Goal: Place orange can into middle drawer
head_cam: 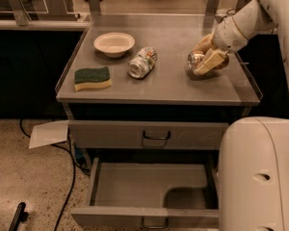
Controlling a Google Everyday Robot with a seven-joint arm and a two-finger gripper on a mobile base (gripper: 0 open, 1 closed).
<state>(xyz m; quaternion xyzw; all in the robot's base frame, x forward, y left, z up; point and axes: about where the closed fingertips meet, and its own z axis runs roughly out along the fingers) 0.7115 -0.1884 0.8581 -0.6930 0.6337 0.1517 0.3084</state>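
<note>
The orange can (196, 60) is at the right side of the grey tabletop (168, 83), its silver end facing left. My gripper (204, 56) reaches in from the upper right. Its tan fingers (210, 61) are closed on either side of the can and hold it just above the surface. The middle drawer (135, 183) is pulled open below the table front. It is empty, with its dark loop handle (154, 223) at the bottom edge. The drawer above it (111, 134) is shut.
A white bowl (114, 43), a white-silver can (142, 61) lying on its side and a green-and-yellow sponge (92, 77) sit on the left half of the tabletop. My white body (257, 177) covers the drawer's right end. A sheet of paper (48, 134) and a cable lie on the floor.
</note>
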